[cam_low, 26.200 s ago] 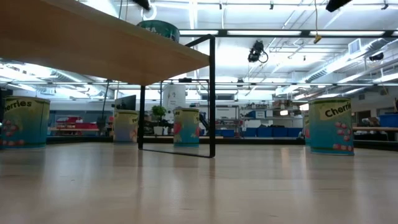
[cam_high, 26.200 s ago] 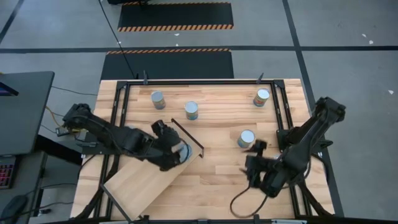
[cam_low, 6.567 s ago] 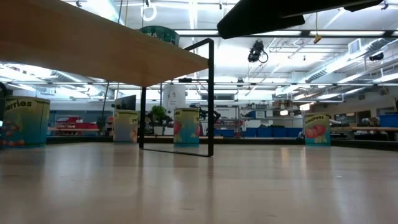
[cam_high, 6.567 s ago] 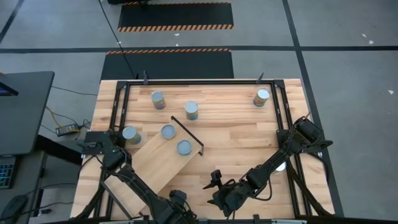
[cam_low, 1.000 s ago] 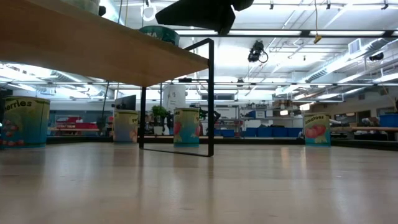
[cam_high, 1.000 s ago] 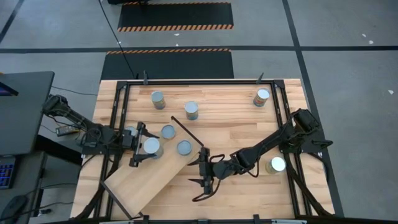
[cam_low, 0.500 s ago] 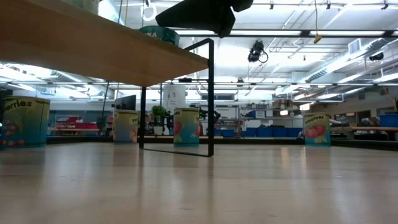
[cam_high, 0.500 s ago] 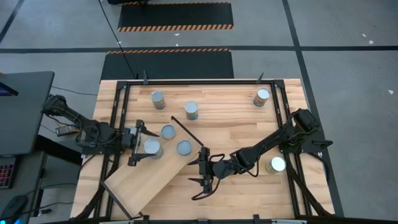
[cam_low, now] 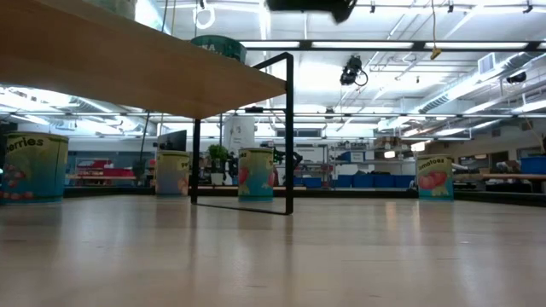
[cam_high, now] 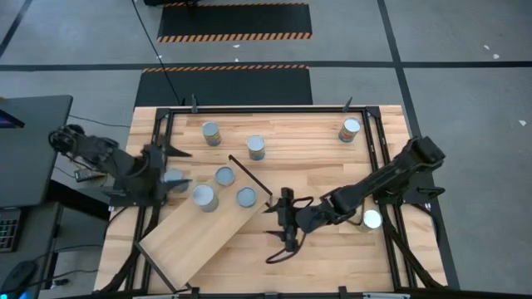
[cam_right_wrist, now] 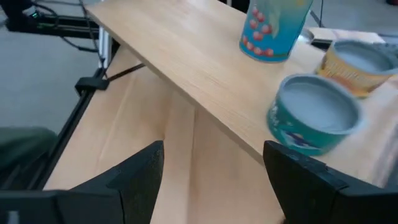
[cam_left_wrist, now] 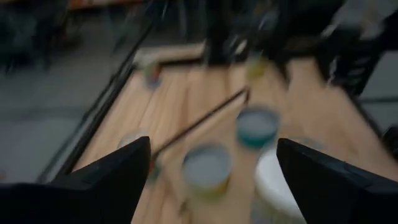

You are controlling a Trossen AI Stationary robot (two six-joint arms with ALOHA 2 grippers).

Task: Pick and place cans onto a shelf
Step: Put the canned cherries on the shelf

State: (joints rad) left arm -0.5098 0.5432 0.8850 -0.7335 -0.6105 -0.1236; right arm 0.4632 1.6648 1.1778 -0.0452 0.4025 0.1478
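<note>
Your left hand [cam_high: 170,164] hangs wide and empty at the shelf's [cam_high: 179,241] left edge, with three cans [cam_high: 204,198] standing on the board. Your right hand [cam_high: 285,218], fingers spread and empty, hovers over the bench [cam_high: 307,141] just off the shelf's right corner. A placement looks just done; next, reach for a loose can [cam_high: 371,219] beside the right arm.

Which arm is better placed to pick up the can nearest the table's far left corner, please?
Left, probably: the left hand is open, empty and nearer that can; the right hand is beyond the shelf.
</note>
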